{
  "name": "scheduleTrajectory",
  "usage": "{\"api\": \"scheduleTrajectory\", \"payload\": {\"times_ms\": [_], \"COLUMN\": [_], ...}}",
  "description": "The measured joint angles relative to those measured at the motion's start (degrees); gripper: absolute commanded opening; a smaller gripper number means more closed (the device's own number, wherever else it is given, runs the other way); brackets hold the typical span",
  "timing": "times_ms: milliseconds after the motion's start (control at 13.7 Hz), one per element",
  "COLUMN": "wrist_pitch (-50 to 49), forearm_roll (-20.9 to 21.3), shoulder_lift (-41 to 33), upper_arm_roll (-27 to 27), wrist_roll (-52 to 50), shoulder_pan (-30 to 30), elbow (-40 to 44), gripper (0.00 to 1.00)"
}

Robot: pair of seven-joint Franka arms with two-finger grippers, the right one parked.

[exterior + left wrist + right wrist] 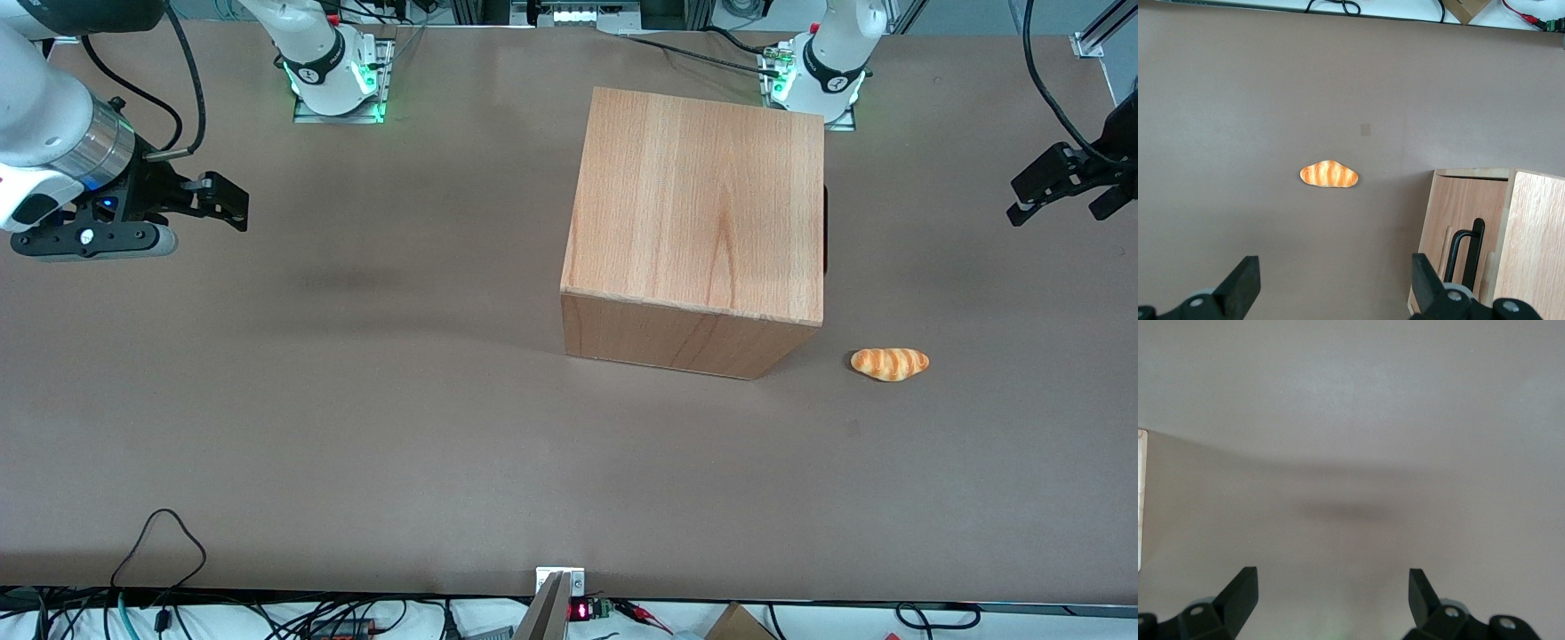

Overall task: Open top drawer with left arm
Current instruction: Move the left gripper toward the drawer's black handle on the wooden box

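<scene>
The left arm's gripper (1062,188) is held above the worktop (356,427), well apart from the cabinet (698,209), its jaws spread wide with nothing between them. The top drawer (1461,227) is shut, its front turned toward the working arm's end. The black bar handle (1468,257) should be approached squarely, straddled, and pulled straight out. The croissant (890,364) should be avoided.

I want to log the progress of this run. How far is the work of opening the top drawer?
Nothing looks done yet: the top drawer sits flush in the cabinet, its black handle untouched. In hand: the left gripper hangs open above the table, toward the working arm's end, apart from the cabinet. Left to do: reach the handle, close on it and pull. The bread roll plays no part.
</scene>
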Motion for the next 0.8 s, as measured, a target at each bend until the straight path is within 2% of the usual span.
{"api": "scheduleTrajectory", "payload": {"times_ms": [803], "wrist_pitch": [-3.1], "forearm_roll": [0.0], "shoulder_lift": [0.3], "upper_arm_roll": [0.2], "wrist_roll": [0.4], "shoulder_pan": [0.0], "elbow": [0.7], "gripper": [1.0]}}
